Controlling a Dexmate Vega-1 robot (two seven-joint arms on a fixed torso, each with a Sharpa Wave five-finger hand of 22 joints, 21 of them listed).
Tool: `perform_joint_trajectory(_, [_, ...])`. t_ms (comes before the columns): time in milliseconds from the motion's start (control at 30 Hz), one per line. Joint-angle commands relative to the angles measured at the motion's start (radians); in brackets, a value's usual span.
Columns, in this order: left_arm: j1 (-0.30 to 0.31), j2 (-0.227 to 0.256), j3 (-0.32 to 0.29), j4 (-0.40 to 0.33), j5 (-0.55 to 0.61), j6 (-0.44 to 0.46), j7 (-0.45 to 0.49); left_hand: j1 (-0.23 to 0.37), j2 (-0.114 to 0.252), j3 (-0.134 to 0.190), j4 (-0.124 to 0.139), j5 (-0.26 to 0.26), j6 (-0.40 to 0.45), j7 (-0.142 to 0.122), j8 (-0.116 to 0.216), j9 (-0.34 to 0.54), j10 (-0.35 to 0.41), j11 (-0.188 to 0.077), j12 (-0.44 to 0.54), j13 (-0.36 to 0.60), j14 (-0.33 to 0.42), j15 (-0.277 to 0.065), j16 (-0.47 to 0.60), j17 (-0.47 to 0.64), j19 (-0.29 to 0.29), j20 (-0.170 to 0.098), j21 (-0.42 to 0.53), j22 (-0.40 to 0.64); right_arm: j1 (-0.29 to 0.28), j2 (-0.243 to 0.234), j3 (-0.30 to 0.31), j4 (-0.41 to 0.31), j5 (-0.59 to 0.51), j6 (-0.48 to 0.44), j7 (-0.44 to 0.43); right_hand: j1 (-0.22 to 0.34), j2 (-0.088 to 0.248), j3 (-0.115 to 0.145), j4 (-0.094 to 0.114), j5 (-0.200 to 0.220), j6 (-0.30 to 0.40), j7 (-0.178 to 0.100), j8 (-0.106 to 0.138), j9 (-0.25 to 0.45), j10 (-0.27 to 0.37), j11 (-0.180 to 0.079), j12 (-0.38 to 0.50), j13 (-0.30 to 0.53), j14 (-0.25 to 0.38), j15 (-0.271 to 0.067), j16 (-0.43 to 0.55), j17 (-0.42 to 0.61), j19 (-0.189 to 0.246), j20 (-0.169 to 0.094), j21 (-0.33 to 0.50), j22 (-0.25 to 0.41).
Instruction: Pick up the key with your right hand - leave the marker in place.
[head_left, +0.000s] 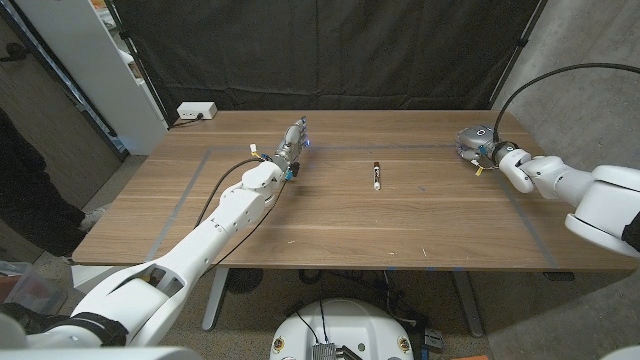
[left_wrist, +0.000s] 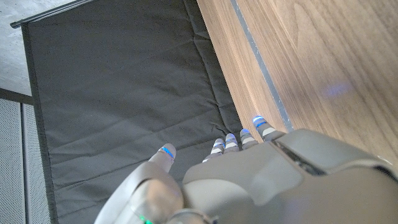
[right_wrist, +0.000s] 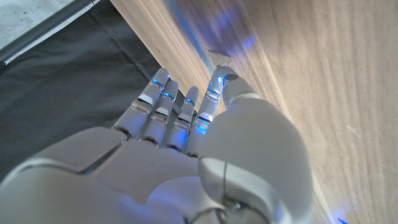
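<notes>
Key (right_wrist: 217, 58) looks like that pale sliver right at your right hand (head_left: 474, 140) fingertips, far right of the counter (head_left: 330, 230). Can't tell if it's pinched yet. Marker (head_left: 376, 176) lies well apart, mid-counter, long axis pointing away from you. Left hand (head_left: 291, 138) is empty, fingers spread, and farther off.

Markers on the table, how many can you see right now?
1. A single marker lies near the middle of the wooden table, between the left hand and the right hand, touching neither. Another could be hidden under a hand.
</notes>
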Motion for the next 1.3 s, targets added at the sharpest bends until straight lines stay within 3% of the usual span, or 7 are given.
perform_joint_trajectory(33, [0.001,-0.002,-0.004,0.014,-0.004,-0.021,-0.014,-0.011,0.094,-0.003,-0.001,0.005,-0.042,0.003,-0.002,0.001,-0.069,0.002,-0.002,0.003,-0.095,0.004,0.003,0.004,-0.009,-0.002,-0.001,0.003,0.006,-0.012,-0.012,-0.021,0.0,-0.005,-0.042,0.004,0.01,-0.008,0.0,0.007,0.016,-0.001,0.062,0.064,0.012,0.0,0.003,0.003,0.011,-0.17,0.003,0.004,0.005,-0.007,0.005,0.001])
perform_joint_trajectory(600, [0.0,-0.001,-0.009,0.024,-0.008,-0.04,-0.033,-0.01,0.096,-0.01,0.0,0.007,-0.047,0.005,-0.002,0.001,-0.073,0.002,-0.002,0.003,-0.098,0.004,0.003,0.004,-0.009,-0.003,-0.001,0.003,-0.048,-0.078,0.085,-0.164,-0.047,-0.054,-0.047,0.01,0.012,-0.012,0.001,0.012,0.011,0.003,0.08,0.072,0.022,0.001,-0.001,0.004,0.018,-0.17,-0.003,0.004,0.006,-0.012,0.005,0.001])
perform_joint_trajectory(933, [0.019,0.017,-0.017,-0.011,-0.01,-0.044,-0.03,-0.01,0.097,-0.013,0.0,0.008,-0.048,0.006,-0.001,0.001,-0.074,0.001,-0.001,0.003,-0.098,0.005,0.004,0.004,-0.009,-0.002,-0.001,0.003,-0.087,-0.114,0.153,-0.265,-0.073,-0.099,-0.027,0.012,0.014,-0.018,0.003,0.013,0.012,0.003,0.083,0.062,0.028,-0.002,-0.003,0.005,0.021,-0.17,-0.003,0.006,0.006,-0.015,0.004,0.002])
perform_joint_trajectory(1300, [0.04,0.033,-0.027,-0.041,-0.019,-0.053,-0.029,-0.01,0.099,-0.017,-0.001,0.01,-0.048,0.005,-0.001,0.001,-0.073,0.003,0.0,0.003,-0.099,0.004,0.004,0.004,-0.009,-0.001,-0.001,0.004,-0.164,-0.183,0.245,-0.439,-0.099,-0.175,0.027,0.016,0.015,-0.024,0.004,0.014,0.013,0.004,0.086,0.05,0.032,-0.001,-0.006,0.007,0.024,-0.17,-0.006,0.007,0.006,-0.016,0.004,0.002])
